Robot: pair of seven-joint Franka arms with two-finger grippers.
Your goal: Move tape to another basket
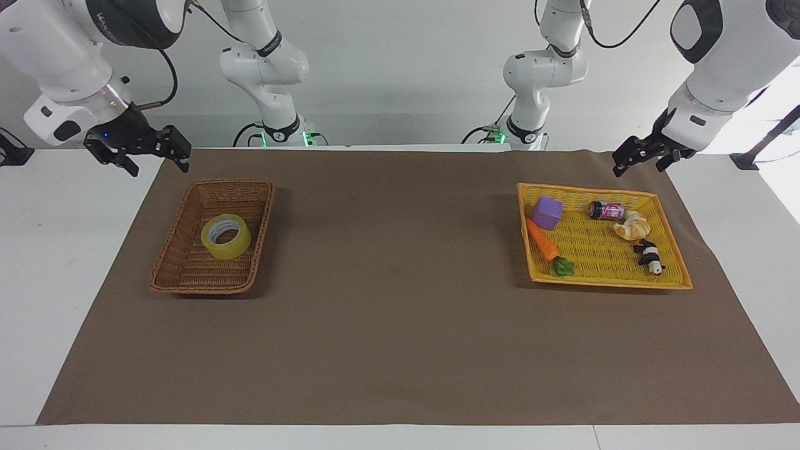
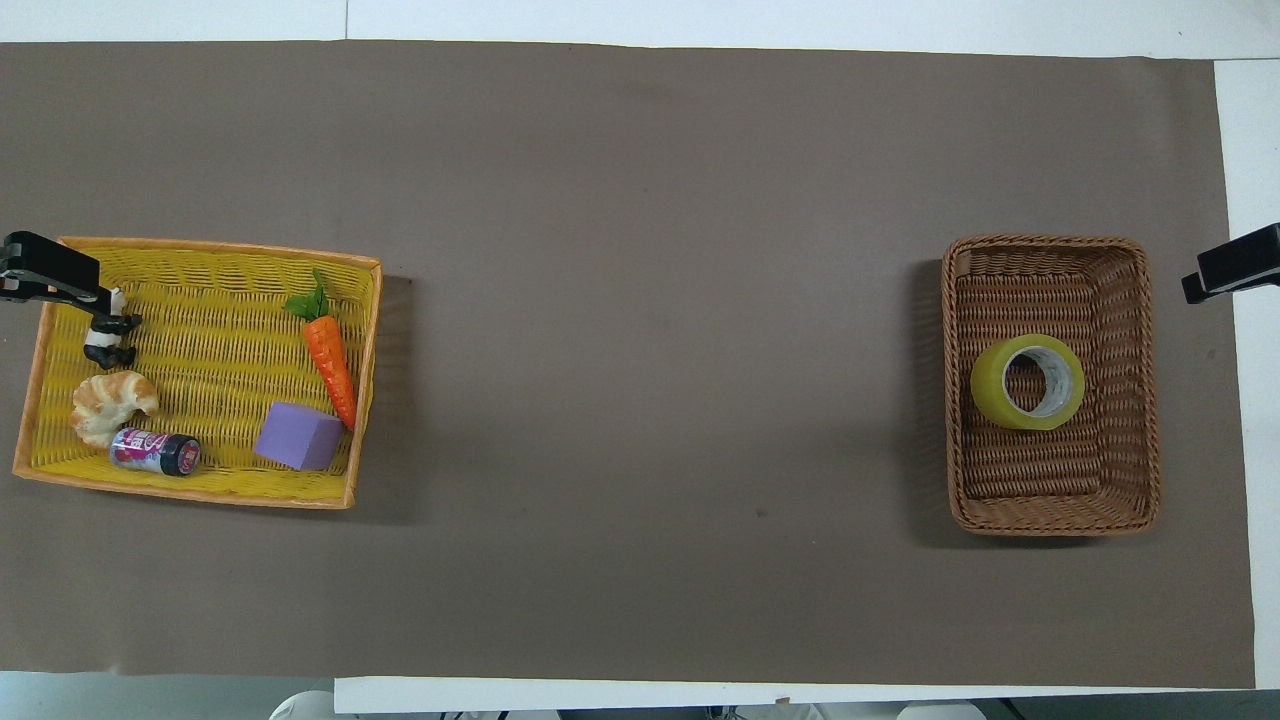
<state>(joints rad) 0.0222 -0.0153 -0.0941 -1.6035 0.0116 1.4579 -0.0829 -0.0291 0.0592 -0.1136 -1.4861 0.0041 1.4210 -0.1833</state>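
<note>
The yellow tape roll [image 1: 225, 236] lies flat in the dark brown wicker basket [image 1: 181, 275], at the right arm's end of the table; it also shows in the overhead view [image 2: 1027, 381] inside that basket [image 2: 1050, 505]. My right gripper [image 1: 157, 164] is open and empty, raised over the mat's edge beside the basket's corner, clear of the tape; only its tip [image 2: 1232, 264] shows in the overhead view. My left gripper [image 1: 639, 164] is open and empty, and it waits over the corner of the yellow tray basket [image 1: 600, 280].
The flat yellow tray basket [image 2: 200, 492] at the left arm's end holds a purple block [image 2: 297, 437], a carrot [image 2: 330, 360], a small can [image 2: 155, 451], a croissant [image 2: 112, 400] and a panda figure [image 2: 108, 335]. A brown mat [image 2: 650, 300] covers the table.
</note>
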